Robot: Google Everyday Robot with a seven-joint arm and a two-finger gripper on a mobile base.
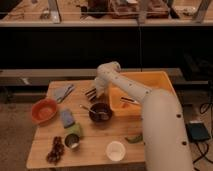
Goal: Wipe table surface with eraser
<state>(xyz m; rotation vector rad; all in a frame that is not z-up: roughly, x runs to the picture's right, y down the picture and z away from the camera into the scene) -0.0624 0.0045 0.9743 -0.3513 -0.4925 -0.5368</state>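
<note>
A blue rectangular pad [67, 118], possibly the eraser, lies on the wooden table [95, 145] at the left, beside a green can [75, 130]. My gripper [91, 93] hangs low over the table's back middle, right of a blue-grey cloth [63, 92] and just behind a dark bowl [100, 113] with a spoon in it. The gripper is well apart from the blue pad. My white arm [150, 110] reaches in from the right, over the orange bin.
An orange bin [150, 80] fills the table's back right. A red bowl [44, 110] sits at the left. A dark cup [71, 142], grapes [55, 150], a white cup [116, 150] and a green pepper [134, 138] lie along the front.
</note>
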